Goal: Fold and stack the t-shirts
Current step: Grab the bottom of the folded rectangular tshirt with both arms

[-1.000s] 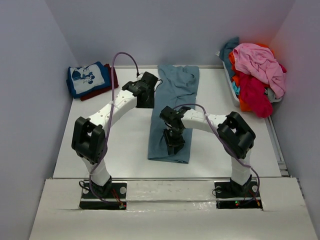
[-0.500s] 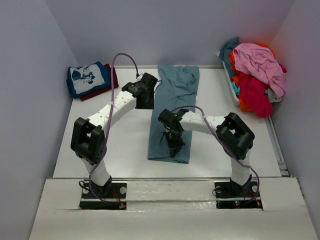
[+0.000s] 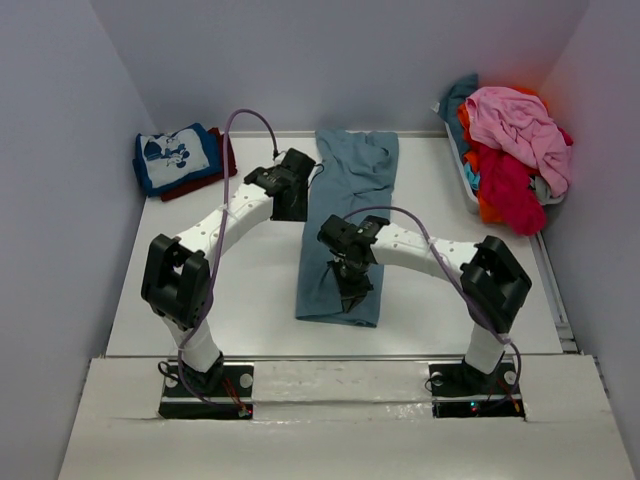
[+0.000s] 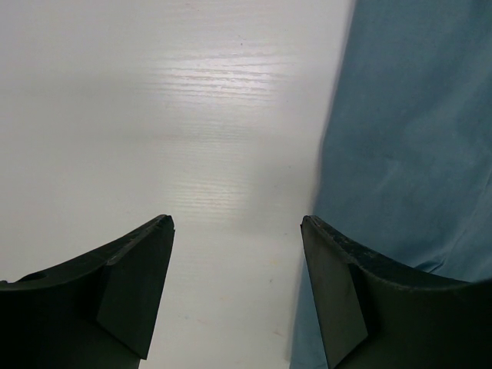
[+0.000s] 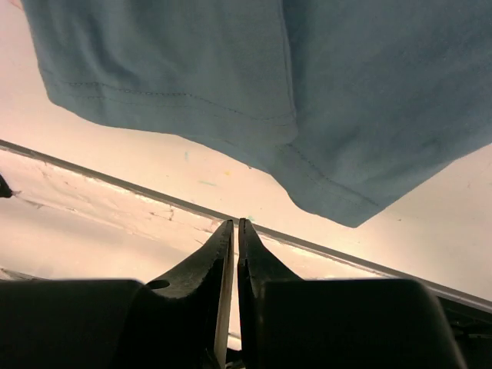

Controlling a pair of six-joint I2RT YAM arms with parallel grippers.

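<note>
Right claw (image 3: 352, 296) hangs closed over the lower end of the slate-blue t-shirt (image 3: 350, 185), just right of frame centre in the top view. In its wrist view the fingertips (image 5: 227, 231) are pressed together, with the shirt's hemmed edge (image 5: 231, 77) filling the top of the frame. No cloth is pinched.

Left claw (image 3: 293, 205) stands wide open at the shirt's left edge. In its wrist view one finger is over the bare white counter (image 4: 169, 115) and the other over blue cloth (image 4: 407, 138).

The shirt lies as a long strip running from near the front edge to the back. At upper left a folded blue printed tee (image 3: 175, 155) sits on a dark red one (image 3: 226, 163). At upper right is a heap of pink (image 3: 515, 120), red (image 3: 510, 185), orange (image 3: 487, 208) and teal (image 3: 460, 95) tees.
</note>
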